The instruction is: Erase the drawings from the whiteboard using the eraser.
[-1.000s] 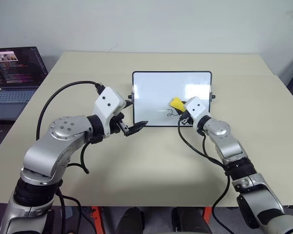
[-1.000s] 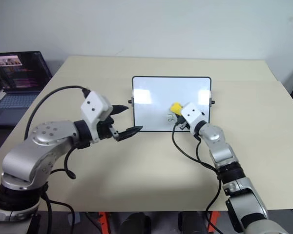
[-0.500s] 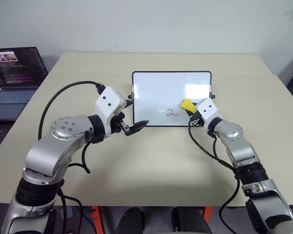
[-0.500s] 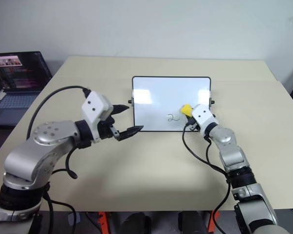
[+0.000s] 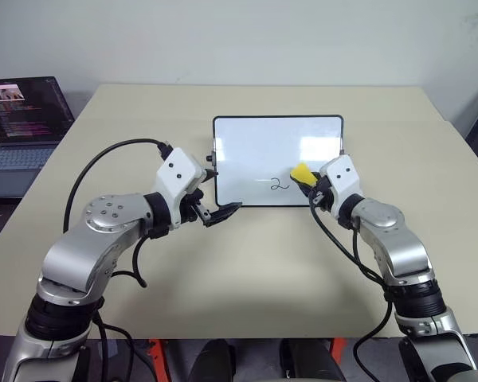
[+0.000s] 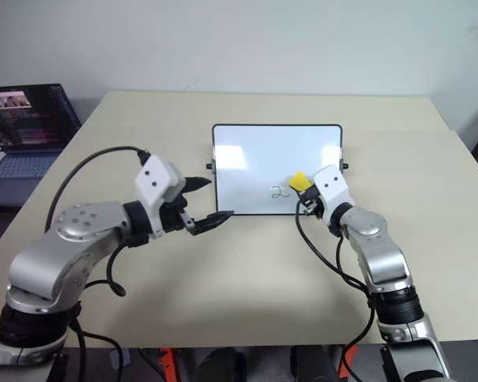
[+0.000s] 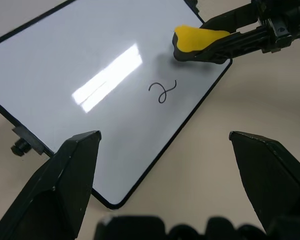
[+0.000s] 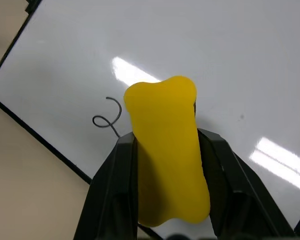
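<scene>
Head cam first: right gripper (image 5: 309,182) reaches in from the right, fingers clamped on the yellow eraser (image 5: 301,172), which sits over the lower right part of the whiteboard (image 5: 255,143), just right of the one remaining drawing (image 5: 279,184), a "2"-like squiggle. Left gripper (image 5: 217,213) hovers at the board's lower left corner, jaws spread, nothing in them. Plenty of bare table (image 5: 247,270) in front, and a laptop (image 5: 20,119) sits far left.

Left wrist cam: both fingers (image 7: 65,175) wide apart, framing the board's bottom edge, squiggle (image 7: 163,92) and eraser (image 7: 192,40) beyond.

Right wrist cam: eraser (image 8: 167,145) pinched between the black fingers (image 8: 112,190), squiggle (image 8: 109,116) just beside it, near the board's frame.
</scene>
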`<action>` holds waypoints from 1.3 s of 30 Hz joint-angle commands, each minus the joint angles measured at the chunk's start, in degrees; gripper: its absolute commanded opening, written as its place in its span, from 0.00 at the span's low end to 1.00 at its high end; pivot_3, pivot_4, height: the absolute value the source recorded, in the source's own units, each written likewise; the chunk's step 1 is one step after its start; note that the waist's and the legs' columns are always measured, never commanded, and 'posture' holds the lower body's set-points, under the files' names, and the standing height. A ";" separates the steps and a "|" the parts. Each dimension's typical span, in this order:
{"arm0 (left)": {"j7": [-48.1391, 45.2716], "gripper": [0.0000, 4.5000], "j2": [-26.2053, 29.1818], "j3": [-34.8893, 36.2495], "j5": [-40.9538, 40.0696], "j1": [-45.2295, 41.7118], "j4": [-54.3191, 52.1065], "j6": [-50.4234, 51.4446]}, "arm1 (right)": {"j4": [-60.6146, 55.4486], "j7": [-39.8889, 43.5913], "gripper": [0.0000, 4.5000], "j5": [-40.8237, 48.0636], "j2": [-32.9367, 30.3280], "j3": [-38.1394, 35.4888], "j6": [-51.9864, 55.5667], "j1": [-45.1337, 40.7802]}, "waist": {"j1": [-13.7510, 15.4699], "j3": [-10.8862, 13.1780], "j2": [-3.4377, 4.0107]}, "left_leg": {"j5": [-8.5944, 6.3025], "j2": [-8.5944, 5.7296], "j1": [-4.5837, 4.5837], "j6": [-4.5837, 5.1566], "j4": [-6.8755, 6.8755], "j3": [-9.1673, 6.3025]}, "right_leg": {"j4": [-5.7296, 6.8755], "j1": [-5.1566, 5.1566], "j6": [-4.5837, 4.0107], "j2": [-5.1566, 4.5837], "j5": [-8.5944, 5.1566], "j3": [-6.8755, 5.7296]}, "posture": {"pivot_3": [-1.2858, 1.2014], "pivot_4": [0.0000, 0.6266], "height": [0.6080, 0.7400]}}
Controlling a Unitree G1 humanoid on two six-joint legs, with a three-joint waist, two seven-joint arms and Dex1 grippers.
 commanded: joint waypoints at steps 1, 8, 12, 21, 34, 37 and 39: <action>-0.01 1.00 0.15 0.20 0.55 0.39 -1.66 -1.15 | -2.22 -1.07 0.31 0.42 0.68 -1.07 -0.33 -1.47 | -0.05 0.00 0.00 | 0.00 0.00 0.01 0.00 0.00 0.00 | 0.00 0.00 0.00 0.00 0.00 0.00 | 0.52 0.24 1.00; 0.02 1.00 0.16 -0.14 1.57 4.26 -1.91 -2.91 | -1.83 -1.56 0.31 0.60 1.44 -0.68 -0.94 -3.03 | -0.12 0.00 0.00 | 0.00 0.00 0.01 0.00 0.00 0.01 | -0.01 0.00 0.00 0.00 0.00 0.00 | 0.52 0.24 1.00; 0.18 1.00 -0.04 -0.10 2.20 5.54 -1.73 -4.04 | -1.17 -1.49 0.31 0.39 2.02 -0.34 -1.62 -3.81 | -0.09 0.01 0.01 | 0.00 0.00 0.00 0.00 0.00 0.00 | -0.01 0.00 0.00 0.00 0.00 0.00 | 0.52 0.24 1.00; -0.11 1.00 -0.06 -0.40 2.57 5.50 -1.49 -4.86 | 0.56 -0.83 0.31 -1.53 4.53 4.00 -8.79 -7.78 | -0.28 0.01 0.01 | 0.00 0.01 0.01 0.00 -0.01 0.01 | 0.00 -0.01 0.00 0.00 0.00 0.00 | 0.52 0.24 1.00; -0.47 1.00 0.31 0.01 2.63 5.16 -2.08 -4.66 | 12.01 -1.01 0.31 -5.64 10.53 10.12 -20.65 -9.33 | -0.16 0.01 0.02 | 0.00 0.00 0.01 -0.01 0.00 0.01 | 0.01 -0.02 0.00 0.00 0.00 0.00 | 0.52 0.24 1.00; -0.65 1.00 0.78 0.44 2.74 5.49 -2.06 -4.79 | 13.55 -0.89 0.31 -5.98 11.00 10.26 -22.05 -9.50 | -0.17 0.01 0.02 | 0.00 0.01 0.01 -0.01 0.00 0.00 | 0.01 -0.02 -0.01 0.00 0.00 -0.01 | 0.52 0.24 1.00; -0.62 1.00 0.83 0.59 2.69 5.59 -2.17 -4.79 | 14.10 -0.85 0.31 -6.20 11.26 10.24 -22.62 -9.36 | -0.17 0.01 0.02 | 0.00 0.01 0.01 -0.01 0.00 0.01 | 0.01 -0.02 -0.01 0.00 0.00 0.00 | 0.52 0.24 1.00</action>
